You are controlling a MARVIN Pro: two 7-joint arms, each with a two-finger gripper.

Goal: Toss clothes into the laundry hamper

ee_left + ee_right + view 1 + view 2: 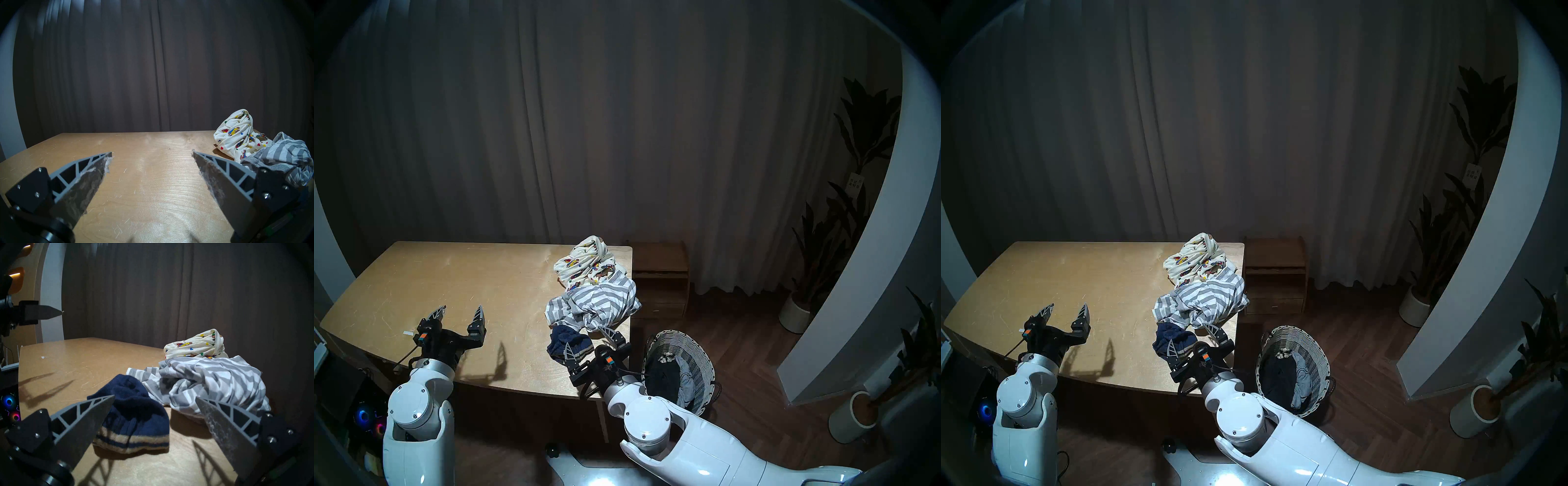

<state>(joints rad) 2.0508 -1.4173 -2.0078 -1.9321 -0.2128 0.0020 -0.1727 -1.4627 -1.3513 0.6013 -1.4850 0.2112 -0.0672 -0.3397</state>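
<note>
Navy garment [134,414] near table edge [612,359]

White arm shells, black pincers [459,314], grey ribbed fingers [88,167], possibly lint-flecked.

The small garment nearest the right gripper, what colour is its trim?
Tan with navy stripes, on a dark navy garment; clearest in the right wrist view.

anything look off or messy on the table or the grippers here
Yes. The left gripper has pale lint or frayed fluff stuck along its fingers. The striped garment bulges slightly past the right edge of the table. Otherwise just crumpled clothes; nothing is spilled.
</note>
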